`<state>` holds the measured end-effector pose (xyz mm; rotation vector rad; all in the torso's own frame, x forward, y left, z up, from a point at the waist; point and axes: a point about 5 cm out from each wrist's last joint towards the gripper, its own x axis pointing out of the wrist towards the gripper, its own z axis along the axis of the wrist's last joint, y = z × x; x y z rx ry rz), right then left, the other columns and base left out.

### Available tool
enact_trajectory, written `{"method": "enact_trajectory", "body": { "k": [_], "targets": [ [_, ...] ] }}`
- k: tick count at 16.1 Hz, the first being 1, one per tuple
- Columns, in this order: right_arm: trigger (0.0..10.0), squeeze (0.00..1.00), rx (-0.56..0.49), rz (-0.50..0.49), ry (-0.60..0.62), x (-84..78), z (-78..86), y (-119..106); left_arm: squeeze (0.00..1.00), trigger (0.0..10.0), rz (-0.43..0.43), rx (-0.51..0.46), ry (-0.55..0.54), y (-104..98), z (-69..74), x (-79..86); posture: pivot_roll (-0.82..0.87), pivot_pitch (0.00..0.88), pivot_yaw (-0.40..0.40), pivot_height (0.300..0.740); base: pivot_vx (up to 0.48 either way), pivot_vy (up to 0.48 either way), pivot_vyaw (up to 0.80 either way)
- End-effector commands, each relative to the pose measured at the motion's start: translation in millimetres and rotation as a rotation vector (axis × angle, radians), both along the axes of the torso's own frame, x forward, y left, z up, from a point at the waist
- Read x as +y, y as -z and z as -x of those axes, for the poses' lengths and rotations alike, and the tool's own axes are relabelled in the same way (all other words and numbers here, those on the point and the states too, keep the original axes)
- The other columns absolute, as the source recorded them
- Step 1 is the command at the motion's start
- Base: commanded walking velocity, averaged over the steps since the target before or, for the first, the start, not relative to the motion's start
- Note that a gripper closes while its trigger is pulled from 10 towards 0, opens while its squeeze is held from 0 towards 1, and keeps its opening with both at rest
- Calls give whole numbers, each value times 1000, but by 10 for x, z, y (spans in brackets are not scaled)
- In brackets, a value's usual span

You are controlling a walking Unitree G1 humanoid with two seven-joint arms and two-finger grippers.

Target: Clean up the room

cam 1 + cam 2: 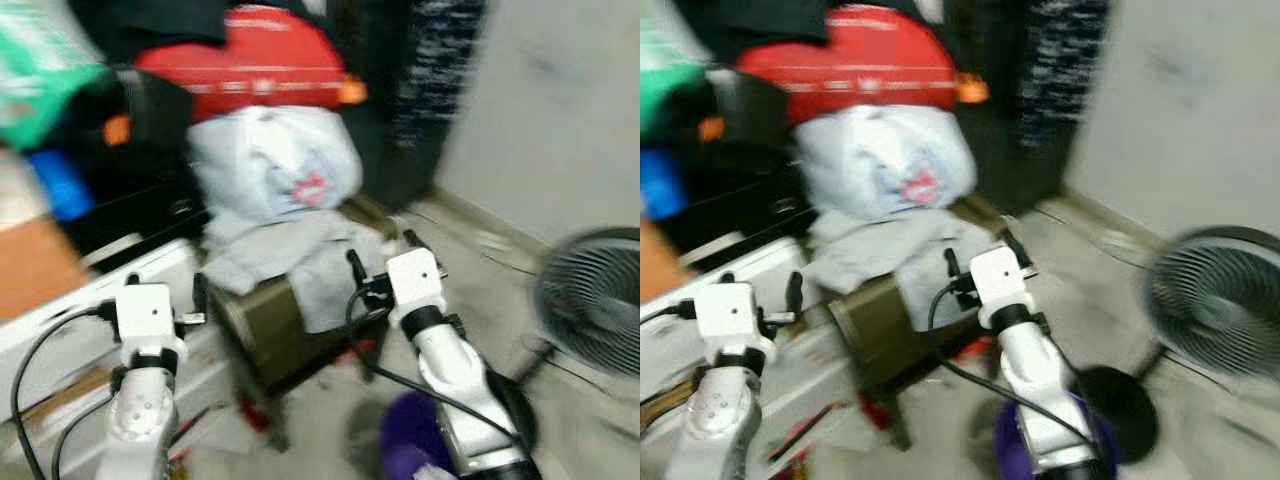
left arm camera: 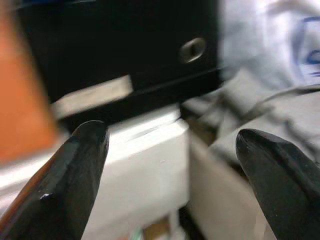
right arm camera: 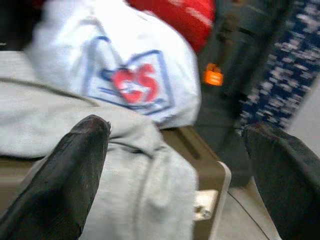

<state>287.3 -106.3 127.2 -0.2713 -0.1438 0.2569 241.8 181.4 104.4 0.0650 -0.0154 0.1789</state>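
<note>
You have both arms raised forward, bent at the elbow. Your left gripper [image 2: 170, 145] has its fingers spread wide; your right gripper [image 3: 180, 145] is spread wide too.

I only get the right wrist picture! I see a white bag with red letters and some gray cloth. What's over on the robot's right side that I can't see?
Observer: A round fan stands on the floor on the robot's right, beside the wall.
Operator: Whoa. And what's the red thing above the white bag?
Observer: It is a big red bag lying behind the white plastic bag, with dark things piled around it.
Operator: Where's the other gripper?
Observer: The left gripper is open, holding nothing, and points at a white ledge under a black panel.
Operator: And mine?
Observer: The right gripper is open too, held before the gray cloth draped over a brown box.
</note>
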Motion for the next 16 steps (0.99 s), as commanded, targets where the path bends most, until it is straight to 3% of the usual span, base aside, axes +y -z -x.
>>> {"method": "enact_trajectory", "body": {
  "k": [1,8,16],
  "targets": [
    [10000,0,0,-15,4,-9,-42,-26,0,10000,-9,-2,-2,-23,-12,10,-9,0,-18,740,0,0,800],
    [10000,0,-34,-28,-13,42,-159,-143,0,10000,-47,-54,39,-187,-102,-35,-3,0,-27,740,0,0,800],
    [10000,0,9,-29,-31,118,-116,-30,0,10000,-19,1,132,-73,-37,-196,6,0,-33,740,0,0,800]
  ]
}}
